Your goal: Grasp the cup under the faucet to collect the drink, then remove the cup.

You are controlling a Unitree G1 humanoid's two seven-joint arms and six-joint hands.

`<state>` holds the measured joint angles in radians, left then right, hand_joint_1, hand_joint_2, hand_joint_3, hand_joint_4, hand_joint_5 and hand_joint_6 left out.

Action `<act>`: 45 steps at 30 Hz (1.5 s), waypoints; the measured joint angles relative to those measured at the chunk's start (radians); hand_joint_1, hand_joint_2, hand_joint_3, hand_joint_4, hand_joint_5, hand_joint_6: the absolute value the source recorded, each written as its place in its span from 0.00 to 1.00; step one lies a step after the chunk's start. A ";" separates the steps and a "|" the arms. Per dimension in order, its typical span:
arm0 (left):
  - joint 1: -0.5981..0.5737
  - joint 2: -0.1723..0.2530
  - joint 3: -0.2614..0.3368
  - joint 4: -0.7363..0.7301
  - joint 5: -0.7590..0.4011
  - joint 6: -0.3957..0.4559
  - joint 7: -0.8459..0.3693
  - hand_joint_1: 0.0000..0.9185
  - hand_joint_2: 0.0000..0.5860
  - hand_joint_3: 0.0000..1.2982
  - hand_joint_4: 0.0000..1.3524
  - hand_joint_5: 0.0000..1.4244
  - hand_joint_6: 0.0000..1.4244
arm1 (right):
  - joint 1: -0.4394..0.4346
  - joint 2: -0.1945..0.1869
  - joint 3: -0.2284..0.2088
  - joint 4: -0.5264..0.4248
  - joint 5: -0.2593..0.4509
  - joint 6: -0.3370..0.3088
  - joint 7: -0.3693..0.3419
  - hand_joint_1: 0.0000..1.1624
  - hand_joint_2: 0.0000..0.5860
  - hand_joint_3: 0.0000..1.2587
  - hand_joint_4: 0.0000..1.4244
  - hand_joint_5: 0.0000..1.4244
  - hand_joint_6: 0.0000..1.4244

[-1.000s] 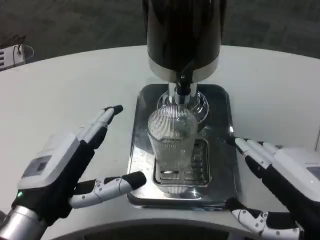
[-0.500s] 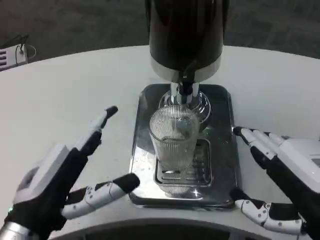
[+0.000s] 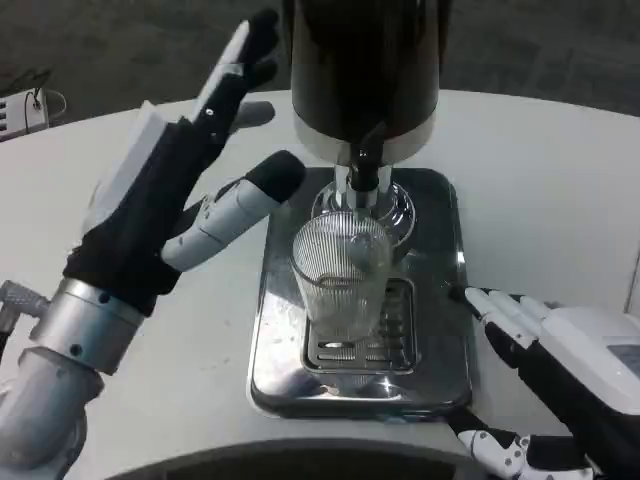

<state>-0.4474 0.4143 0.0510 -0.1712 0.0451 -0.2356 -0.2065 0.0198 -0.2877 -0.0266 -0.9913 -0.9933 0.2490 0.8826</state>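
Observation:
A clear ribbed cup point(image 3: 342, 280) stands upright on the grille of the shiny metal drip tray point(image 3: 440, 300), directly below the faucet point(image 3: 362, 170) of the dark dispenser point(image 3: 362, 65). My left hand point(image 3: 180, 185) is raised off the table to the left of the dispenser, fingers spread and pointing up toward it, holding nothing. My right hand point(image 3: 560, 370) is held above the table at the tray's right front corner, fingers apart, a little clear of the cup.
The round white table point(image 3: 120, 150) has bare room to the left and right of the tray. A white power strip point(image 3: 22, 110) sits at the far left edge. Dark floor lies beyond the table.
My left hand has lifted from beside the tray's front left and swung up toward the dispenser's left side. The right hand has stayed about where it was. The cup has stayed put.

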 measured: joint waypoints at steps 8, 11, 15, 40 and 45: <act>-0.101 -0.007 -0.065 0.037 -0.008 0.088 -0.103 0.00 0.12 0.04 0.00 0.09 0.15 | 0.062 0.000 0.010 -0.036 0.016 0.001 0.008 0.41 0.82 0.01 0.00 0.00 0.00; -0.117 -0.007 -0.078 0.041 -0.008 0.093 -0.127 0.00 0.12 0.05 0.02 0.10 0.16 | 0.065 0.001 0.011 -0.038 0.019 0.001 0.008 0.41 0.82 0.01 0.00 0.00 0.00; -0.118 -0.008 -0.109 0.042 0.000 0.093 -0.161 0.00 0.12 0.07 0.03 0.12 0.17 | 0.069 0.004 0.010 -0.039 0.021 0.000 0.008 0.41 0.82 0.01 0.00 0.00 0.00; -0.189 0.038 -0.176 0.025 0.093 0.150 -0.240 0.00 0.09 0.00 0.00 0.04 0.10 | 0.102 0.083 -0.040 -0.039 0.065 -0.070 0.008 0.41 0.81 0.01 0.00 0.00 0.00; -0.206 0.047 -0.193 0.030 0.122 0.146 -0.247 0.00 0.08 0.00 0.00 0.03 0.10 | 0.103 0.097 -0.054 -0.039 0.090 -0.067 0.008 0.41 0.80 0.01 0.00 0.00 0.00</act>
<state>-0.6531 0.4615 -0.1422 -0.1409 0.1669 -0.0894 -0.4537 0.1231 -0.1908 -0.0810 -1.0302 -0.9033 0.1816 0.8903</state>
